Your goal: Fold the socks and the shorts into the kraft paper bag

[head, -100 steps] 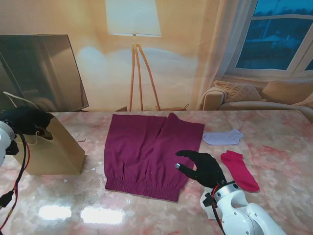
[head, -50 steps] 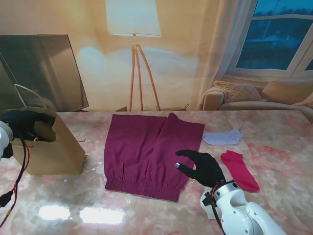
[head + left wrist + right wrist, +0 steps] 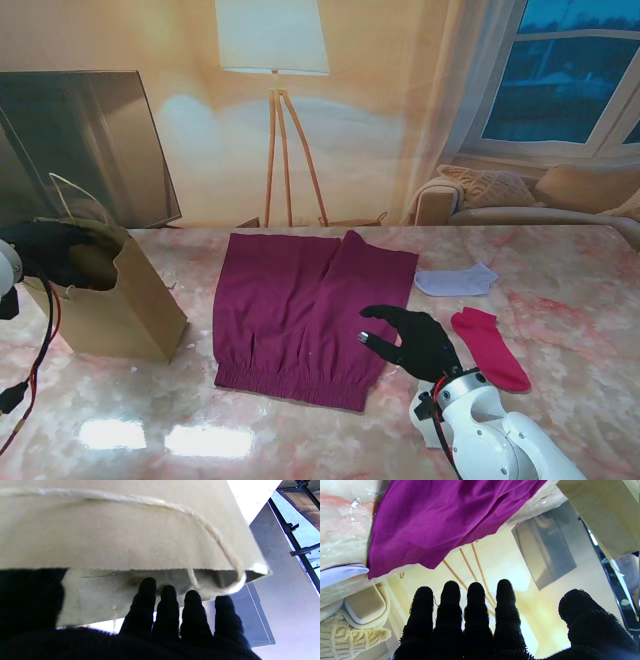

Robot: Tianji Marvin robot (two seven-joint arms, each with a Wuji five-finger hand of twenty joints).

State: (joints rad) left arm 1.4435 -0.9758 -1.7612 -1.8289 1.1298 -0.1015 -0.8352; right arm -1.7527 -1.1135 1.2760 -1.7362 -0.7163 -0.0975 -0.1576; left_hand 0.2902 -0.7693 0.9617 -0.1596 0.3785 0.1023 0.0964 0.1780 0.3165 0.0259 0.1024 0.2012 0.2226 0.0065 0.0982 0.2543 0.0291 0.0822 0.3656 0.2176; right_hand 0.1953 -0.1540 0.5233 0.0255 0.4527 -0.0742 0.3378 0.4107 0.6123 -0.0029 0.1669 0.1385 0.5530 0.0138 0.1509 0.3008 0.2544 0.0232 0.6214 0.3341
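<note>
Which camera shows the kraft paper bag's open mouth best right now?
The left wrist view: the kraft paper bag fills it, mouth gaping, with the left hand's fingers at the rim. The stand view shows the whole bag but little of the opening. The right wrist view catches only one outer wall.

Both arms are glossy white with rounded joint housings. The right robot hand (image 3: 418, 343) wears a black knitted glove whose fingers (image 3: 505, 610) bristle with short fuzzy fibres; a small pale spot shows near its thumb. Red and black cables (image 3: 440, 425) loop at its wrist. The left robot hand (image 3: 50, 252) is gloved in black too, with red and black cables (image 3: 42, 340) trailing alongside its white forearm.
</note>
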